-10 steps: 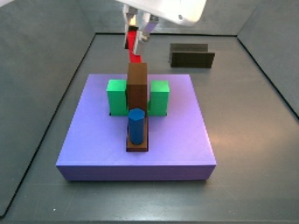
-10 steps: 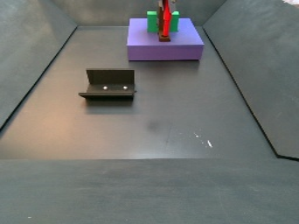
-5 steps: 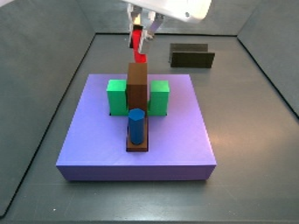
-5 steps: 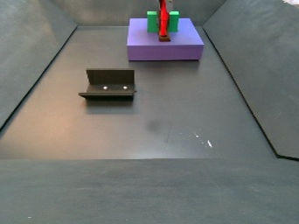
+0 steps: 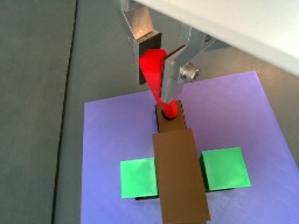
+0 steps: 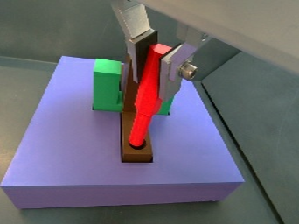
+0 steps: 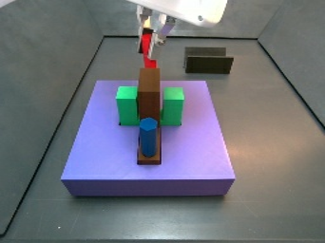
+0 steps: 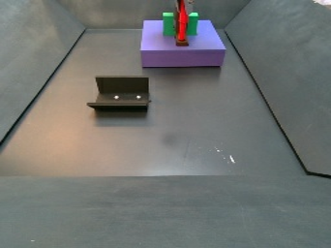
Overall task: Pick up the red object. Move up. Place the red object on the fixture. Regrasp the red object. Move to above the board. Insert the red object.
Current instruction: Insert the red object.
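Above the board (image 7: 178, 142), the gripper (image 6: 152, 63) clamps the red object (image 6: 145, 101) upright between its silver fingers (image 6: 177, 68), the peg's lower tip at the brown slot beside the brown bar (image 5: 181, 179). Well apart on the grey floor sits the fixture (image 8: 120, 93).
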